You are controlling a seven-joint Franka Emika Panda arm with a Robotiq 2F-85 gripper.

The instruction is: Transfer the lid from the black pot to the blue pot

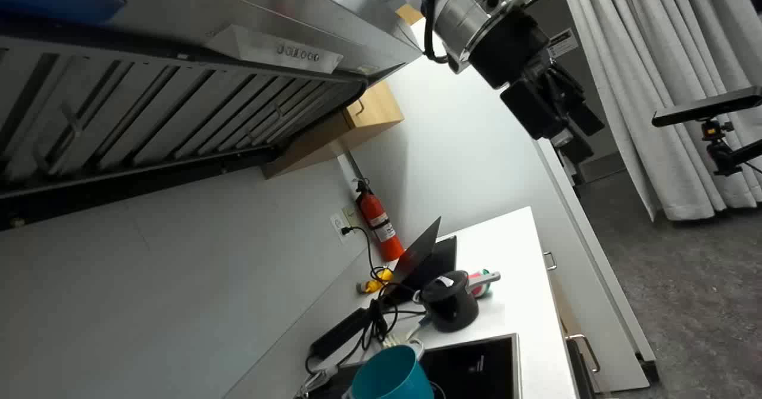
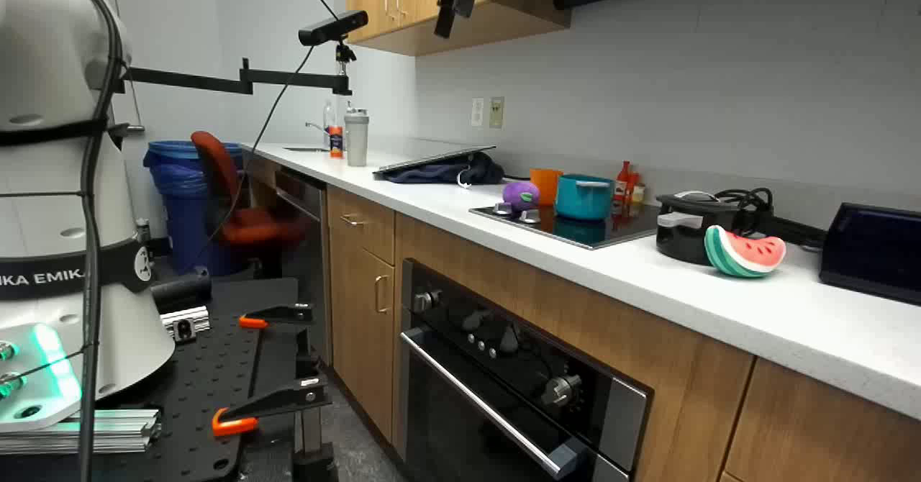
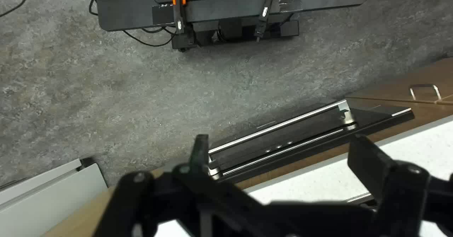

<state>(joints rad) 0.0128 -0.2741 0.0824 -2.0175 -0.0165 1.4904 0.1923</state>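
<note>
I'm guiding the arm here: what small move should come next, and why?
Probably bring the open, empty gripper toward the black pot: the lid sits on it, the blue pot is uncovered, and the gripper hangs high, apart from both.

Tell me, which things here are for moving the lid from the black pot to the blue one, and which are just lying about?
For the job: the lid, sitting on the black pot; the blue pot; the gripper, open.

Just lying about: the watermelon slice; the purple round thing; the orange cup; the grey bottle.
</note>
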